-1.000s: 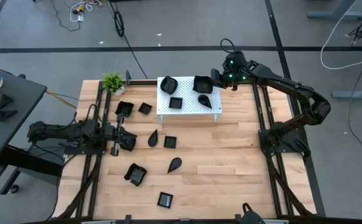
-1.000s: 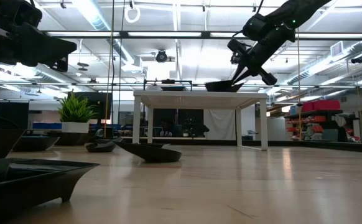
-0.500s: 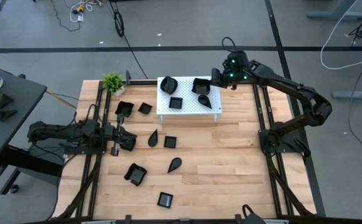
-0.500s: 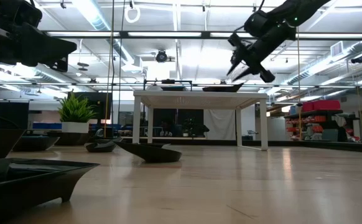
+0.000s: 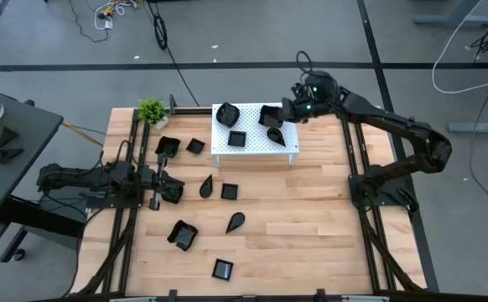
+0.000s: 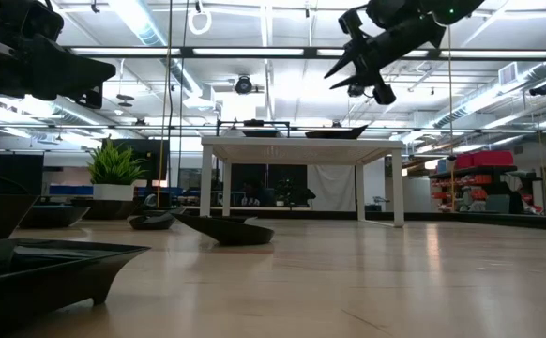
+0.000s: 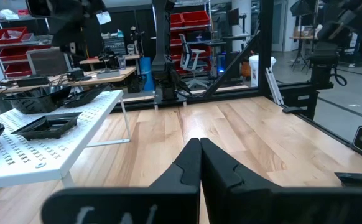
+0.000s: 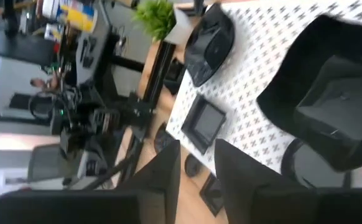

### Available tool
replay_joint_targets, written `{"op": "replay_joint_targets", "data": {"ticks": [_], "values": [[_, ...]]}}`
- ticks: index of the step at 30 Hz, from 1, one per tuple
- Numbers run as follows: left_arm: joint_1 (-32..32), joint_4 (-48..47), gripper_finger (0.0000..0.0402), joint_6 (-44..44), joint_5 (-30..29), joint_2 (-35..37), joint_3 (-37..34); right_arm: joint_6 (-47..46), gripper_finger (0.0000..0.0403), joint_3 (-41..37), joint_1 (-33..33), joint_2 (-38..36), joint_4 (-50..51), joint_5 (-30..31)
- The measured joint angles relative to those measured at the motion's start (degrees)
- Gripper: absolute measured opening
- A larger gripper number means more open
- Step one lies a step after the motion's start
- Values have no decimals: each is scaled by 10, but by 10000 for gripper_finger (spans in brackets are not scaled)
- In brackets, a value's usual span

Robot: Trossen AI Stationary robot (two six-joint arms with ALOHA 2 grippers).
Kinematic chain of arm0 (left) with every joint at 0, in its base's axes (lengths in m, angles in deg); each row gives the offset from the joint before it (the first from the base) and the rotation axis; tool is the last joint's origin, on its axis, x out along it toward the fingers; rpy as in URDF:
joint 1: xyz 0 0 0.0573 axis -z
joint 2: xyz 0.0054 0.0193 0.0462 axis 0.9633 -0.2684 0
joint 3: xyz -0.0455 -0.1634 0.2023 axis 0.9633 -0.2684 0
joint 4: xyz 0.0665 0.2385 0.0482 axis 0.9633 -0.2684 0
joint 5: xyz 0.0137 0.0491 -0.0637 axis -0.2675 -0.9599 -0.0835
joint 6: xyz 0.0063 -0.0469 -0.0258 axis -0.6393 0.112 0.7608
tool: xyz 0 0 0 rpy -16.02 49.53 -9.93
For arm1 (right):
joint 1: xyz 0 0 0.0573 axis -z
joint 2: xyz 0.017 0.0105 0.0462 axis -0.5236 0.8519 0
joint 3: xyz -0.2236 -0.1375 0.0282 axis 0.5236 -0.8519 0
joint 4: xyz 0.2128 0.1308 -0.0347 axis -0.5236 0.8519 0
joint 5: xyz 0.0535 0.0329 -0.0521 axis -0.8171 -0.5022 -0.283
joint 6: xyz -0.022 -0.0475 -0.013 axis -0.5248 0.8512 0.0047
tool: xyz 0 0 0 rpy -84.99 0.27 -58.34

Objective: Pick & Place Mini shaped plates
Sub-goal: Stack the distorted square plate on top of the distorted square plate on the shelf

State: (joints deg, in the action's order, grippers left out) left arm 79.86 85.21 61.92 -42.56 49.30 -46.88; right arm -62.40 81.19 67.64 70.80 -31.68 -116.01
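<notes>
Several glossy black mini plates show in the high view. Four sit on the white perforated stand [image 5: 256, 145]: a wavy one [image 5: 226, 112], a large square one [image 5: 272, 115], a small square one [image 5: 237, 138] and a teardrop [image 5: 275, 134]. Others lie on the wood, among them a teardrop [image 5: 236, 221] and a square [image 5: 222, 269]. My right gripper [image 5: 288, 111] hangs open above the stand's far right corner, well above the large square plate [image 8: 330, 118], touching nothing. My left gripper [image 5: 177, 190] waits shut at the table's left side.
A small green potted plant [image 5: 152, 110] stands at the far left corner. Dark rails run along both table sides. In the low view, the stand [image 6: 296, 143] rises on legs mid-table, with plates [image 6: 226, 228] on the wood before it. Bare wood lies right of the stand.
My right gripper has let go of the large square plate, which stays on the stand's far right part. The gripper has risen clear of it, fingers open, and drifted slightly toward the table's left.
</notes>
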Motion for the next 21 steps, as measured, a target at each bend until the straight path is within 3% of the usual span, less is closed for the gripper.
{"op": "replay_joint_targets", "data": {"ticks": [10,21], "values": [[0,0,3,0,0,0,0,84,7,0,-13,25,16,32],[0,0,3,0,0,0,0,153,2,0,-29,65,69,28]]}}
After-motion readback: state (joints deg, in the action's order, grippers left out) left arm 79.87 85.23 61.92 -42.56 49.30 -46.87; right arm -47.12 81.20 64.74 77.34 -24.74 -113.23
